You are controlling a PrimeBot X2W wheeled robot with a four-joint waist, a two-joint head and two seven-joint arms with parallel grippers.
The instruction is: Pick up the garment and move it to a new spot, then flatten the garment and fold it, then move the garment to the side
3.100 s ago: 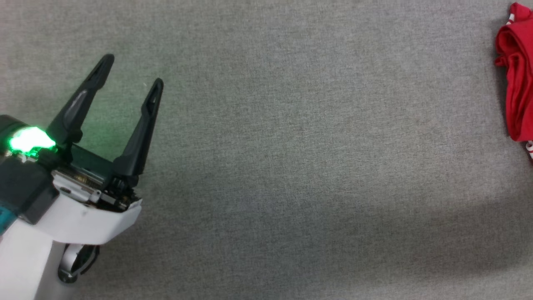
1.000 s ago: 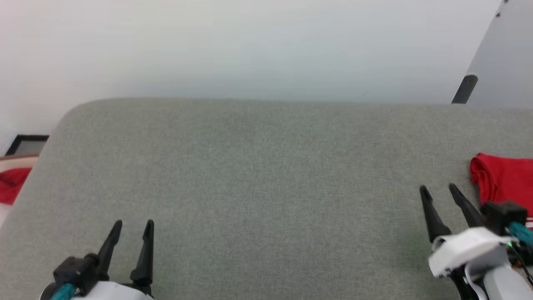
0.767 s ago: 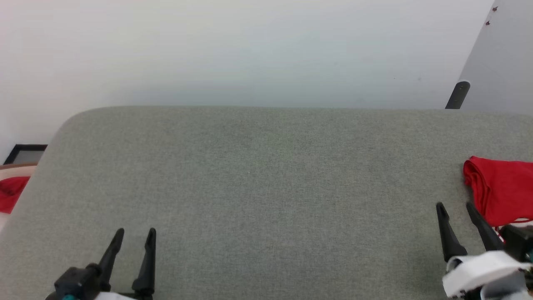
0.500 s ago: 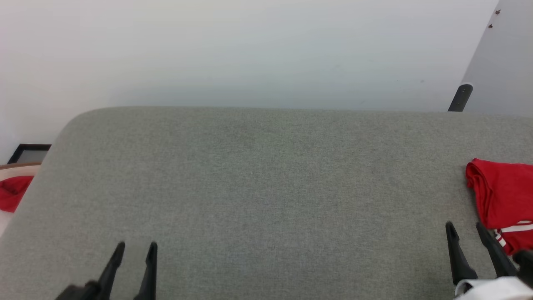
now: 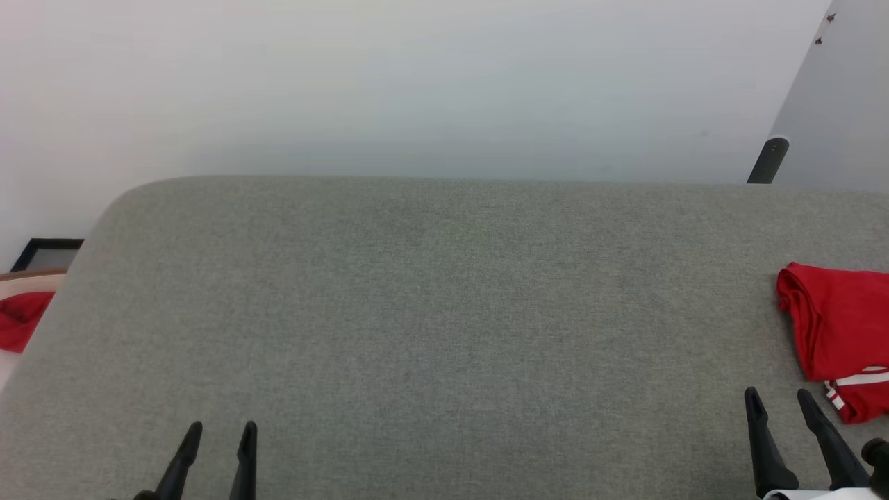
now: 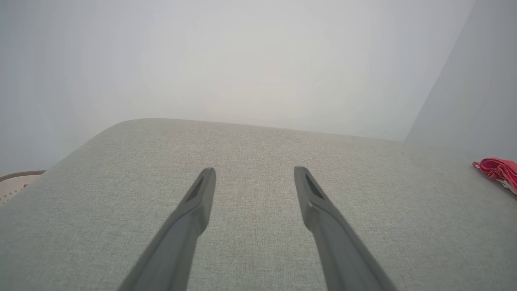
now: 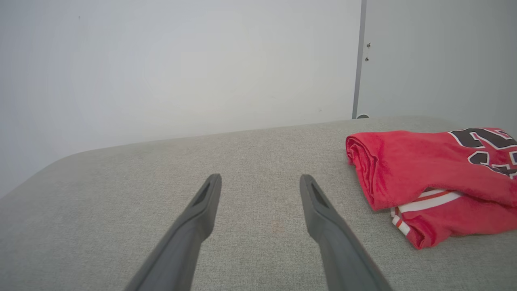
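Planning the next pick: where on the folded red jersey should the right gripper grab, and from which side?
Probably the thick rolled edge of the garment, approached across the bare grey surface from where the right gripper sits open. That bunched fold stands proud and faces it.

Open run: grey fabric-covered surface (image 5: 444,312) is bare from its left edge across the middle, almost to the right edge.
Right edge: folded red jersey-style garment with striped trim (image 5: 837,326), a low bundle, blocks a flat sweep.
Near right: right gripper (image 5: 777,394), fingers apart, just beside the garment, not touching.
Near left: left gripper (image 5: 223,427), fingers apart, bare fabric around it.
Far edge: white wall (image 5: 417,83) rises behind; dark post (image 5: 767,161) near the far right.
Beyond left edge: red cloth scrap (image 5: 17,319), off the surface.
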